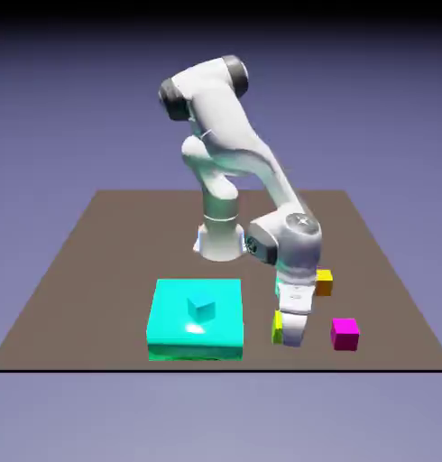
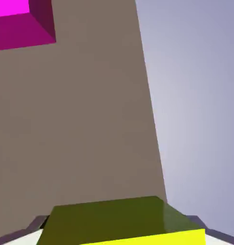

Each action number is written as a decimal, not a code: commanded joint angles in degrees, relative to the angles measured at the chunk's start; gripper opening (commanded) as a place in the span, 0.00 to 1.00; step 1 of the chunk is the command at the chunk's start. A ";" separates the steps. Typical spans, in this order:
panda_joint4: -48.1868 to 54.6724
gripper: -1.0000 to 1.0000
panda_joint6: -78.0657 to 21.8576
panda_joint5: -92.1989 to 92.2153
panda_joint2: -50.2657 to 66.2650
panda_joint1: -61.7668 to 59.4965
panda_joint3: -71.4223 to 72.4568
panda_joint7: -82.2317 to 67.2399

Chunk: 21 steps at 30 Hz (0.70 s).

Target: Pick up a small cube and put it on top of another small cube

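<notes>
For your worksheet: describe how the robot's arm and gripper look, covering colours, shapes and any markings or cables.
The arm is glossy white, built of rounded, tube-like links with dark grey caps at the joints and a round white base. No cables or readable markings show. The gripper is a white block. In the hand view only slivers of its small grey finger tips appear at the bottom edge.

The brown surface (image 1: pixel 98 262) carries a flat cyan slab (image 1: pixel 175 336) near its front edge, toward the exterior view's left. To the slab's right sit a magenta cube (image 1: pixel 345 333) and, farther back, an orange-yellow cube (image 1: pixel 325 283). The robot's white base (image 1: pixel 218 242) stands behind the slab.
</notes>
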 commanded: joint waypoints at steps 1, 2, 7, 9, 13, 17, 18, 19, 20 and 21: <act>0.00 0.00 0.04 -0.09 0.00 0.00 -0.01 0.07; -1.53 0.00 0.33 2.40 -1.94 1.82 -0.06 2.36; -9.22 0.00 1.79 14.86 -11.66 10.92 -0.30 13.82; -12.30 0.00 2.38 19.84 -15.55 14.56 -0.40 18.41; -18.45 0.00 3.55 29.81 -23.33 21.84 -0.60 27.58; -24.61 0.00 4.72 39.78 -31.11 29.12 -0.79 36.75; -26.15 0.00 5.01 42.27 -33.05 30.94 -0.84 39.04; -27.68 0.00 5.31 44.76 -34.99 32.76 -0.89 41.34; -29.22 0.00 5.60 47.25 -36.94 34.58 -0.94 43.63; -30.76 0.00 5.89 49.75 -38.88 36.40 -0.99 45.92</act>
